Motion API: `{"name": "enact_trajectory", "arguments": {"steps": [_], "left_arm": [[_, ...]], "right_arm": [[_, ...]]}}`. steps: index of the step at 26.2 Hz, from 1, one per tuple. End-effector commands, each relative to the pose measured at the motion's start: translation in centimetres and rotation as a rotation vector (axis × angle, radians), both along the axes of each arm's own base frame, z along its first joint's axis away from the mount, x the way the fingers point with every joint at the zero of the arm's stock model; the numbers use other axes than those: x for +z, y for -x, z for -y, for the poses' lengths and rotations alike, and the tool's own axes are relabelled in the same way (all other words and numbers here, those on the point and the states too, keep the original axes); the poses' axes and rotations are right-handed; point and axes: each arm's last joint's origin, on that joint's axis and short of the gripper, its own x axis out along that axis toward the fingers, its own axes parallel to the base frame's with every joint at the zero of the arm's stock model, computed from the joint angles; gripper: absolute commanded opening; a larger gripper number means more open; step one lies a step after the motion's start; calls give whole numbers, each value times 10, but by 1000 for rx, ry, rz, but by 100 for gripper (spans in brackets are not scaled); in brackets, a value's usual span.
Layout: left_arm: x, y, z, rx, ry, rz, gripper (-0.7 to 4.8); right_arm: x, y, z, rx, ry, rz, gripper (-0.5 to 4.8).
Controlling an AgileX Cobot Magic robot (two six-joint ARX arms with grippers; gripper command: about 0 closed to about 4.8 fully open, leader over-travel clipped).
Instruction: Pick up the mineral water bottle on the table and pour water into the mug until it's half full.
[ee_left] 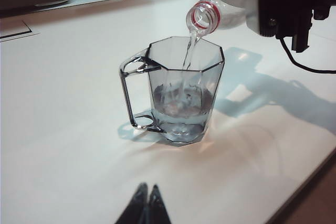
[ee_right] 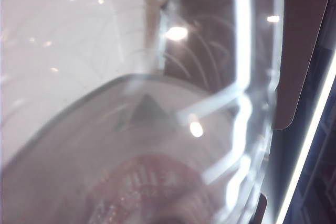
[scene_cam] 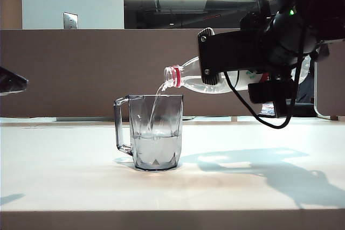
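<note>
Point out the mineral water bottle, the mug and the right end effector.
mineral water bottle point(scene_cam: 186, 78): exterior view, clear shoulder behind the red neck ring.
mug point(scene_cam: 161, 133): exterior view, faceted front wall.
right end effector point(scene_cam: 211, 56): exterior view, black finger clamped across the bottle.

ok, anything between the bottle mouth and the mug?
Only the stream of water. The right gripper holds the bottle tipped nearly level, its mouth just above the mug rim, and the water falls straight in. The left gripper sits shut, well short of the mug on the table.
</note>
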Motion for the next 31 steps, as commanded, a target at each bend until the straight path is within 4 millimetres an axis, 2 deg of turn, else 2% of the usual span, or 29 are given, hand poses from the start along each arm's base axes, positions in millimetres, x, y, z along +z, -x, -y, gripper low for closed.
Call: {"name": "enact_trajectory", "arguments": {"steps": [1,16,25,27,31], "left_arm": [[2,0,0,-1,10,12,-5],[2,0,0,-1,9,12,-5],[2,0,0,-1,10,12,-5],[2,0,0,-1,10,12,-5],[2,0,0,-1,10,12,-5]], "right_arm": [[9,-1,-1,-4,-37,49,322],[9,-1,-1,-4,-39,48,322],[4,1,-1,-22,-152,12,322],[2,3,-2,-24,-184,5,302],[-1,5,-3,-29,-247,-10,301]]}}
